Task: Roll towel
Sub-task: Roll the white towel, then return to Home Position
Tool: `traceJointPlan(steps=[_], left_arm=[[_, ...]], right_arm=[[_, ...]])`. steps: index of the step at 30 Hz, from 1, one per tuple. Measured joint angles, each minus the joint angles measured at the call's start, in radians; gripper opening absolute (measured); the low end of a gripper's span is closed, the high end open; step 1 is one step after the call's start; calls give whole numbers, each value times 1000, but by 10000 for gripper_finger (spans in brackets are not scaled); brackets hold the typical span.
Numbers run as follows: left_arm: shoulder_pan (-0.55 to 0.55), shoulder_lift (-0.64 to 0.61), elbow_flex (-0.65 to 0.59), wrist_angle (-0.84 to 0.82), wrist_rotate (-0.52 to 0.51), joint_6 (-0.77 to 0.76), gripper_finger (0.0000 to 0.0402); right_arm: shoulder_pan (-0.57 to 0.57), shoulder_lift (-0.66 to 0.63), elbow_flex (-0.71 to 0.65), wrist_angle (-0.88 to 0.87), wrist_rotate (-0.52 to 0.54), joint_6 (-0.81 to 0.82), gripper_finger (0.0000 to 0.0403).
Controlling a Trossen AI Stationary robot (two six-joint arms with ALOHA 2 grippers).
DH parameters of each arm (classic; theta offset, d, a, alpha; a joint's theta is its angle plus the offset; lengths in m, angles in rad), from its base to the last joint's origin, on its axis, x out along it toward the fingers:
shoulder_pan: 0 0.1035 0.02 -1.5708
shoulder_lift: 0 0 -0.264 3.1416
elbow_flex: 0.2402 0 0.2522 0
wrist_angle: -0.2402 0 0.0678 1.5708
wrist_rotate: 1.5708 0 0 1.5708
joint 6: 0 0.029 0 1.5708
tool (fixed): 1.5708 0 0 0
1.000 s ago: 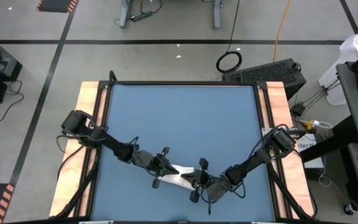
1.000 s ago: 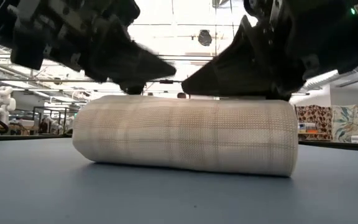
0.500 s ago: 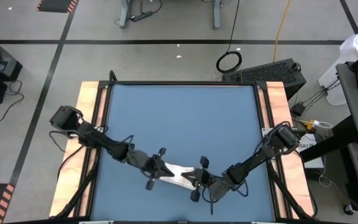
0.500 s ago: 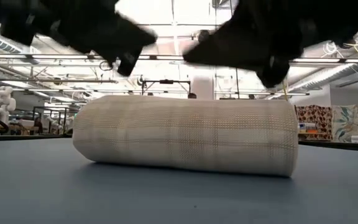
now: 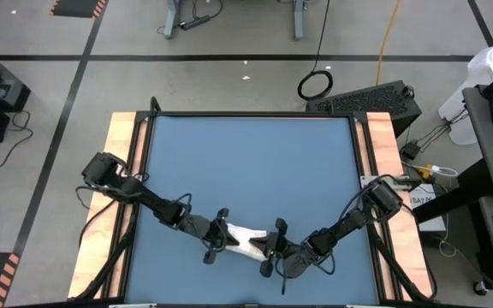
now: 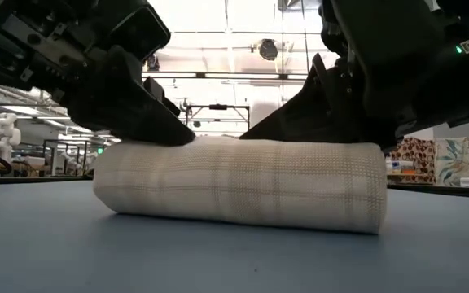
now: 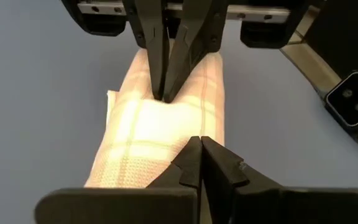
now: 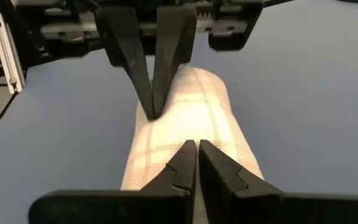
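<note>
Towel [image 6: 243, 185], white with a faint beige plaid, is seen fully rolled into a cylinder and laid on its side on the blue table [image 5: 246, 171], near the front edge and about midway across. In the high view the roll [image 5: 245, 239] is bracketed by both arms, which are reached inward from the table's two sides. The left gripper [image 5: 218, 242] is set down on the roll's left end, and the right gripper [image 5: 271, 249] on its right end. In the low view the two dark grippers are shown pressed onto the top of the roll, the left gripper [image 6: 173, 137] near one end and the right gripper [image 6: 255, 134] nearer the middle, with the cloth slightly flattened beneath them. In each wrist view the arm's own two fingers are shown pinched together, tip against tip, with nothing clasped between them; the tips are rested on the cloth, and the opposite gripper is seen facing, likewise clenched and pointed down onto the towel [image 7: 160, 134]. Wooden side rails [image 5: 125, 137] are seen along the table's edges.
</note>
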Motion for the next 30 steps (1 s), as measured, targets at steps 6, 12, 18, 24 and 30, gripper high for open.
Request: traceJointPlan(steps=[6,12,18,24,30], left_arm=[[2,-82,-2,-90,-5,27,15],[3,-199,-2,-173,-29,50,15],[3,-342,-2,-255,-68,107,15],[3,-495,-2,-316,-215,227,15],[3,-630,0,-345,-351,299,15]], right_arm=[[0,-45,-4,-22,-28,-60,12],[0,-106,-5,-24,-38,-127,12],[1,-256,-5,-138,-63,-217,12],[-9,-493,-4,-403,-105,-404,12],[-14,-721,-4,-678,-159,-553,12]])
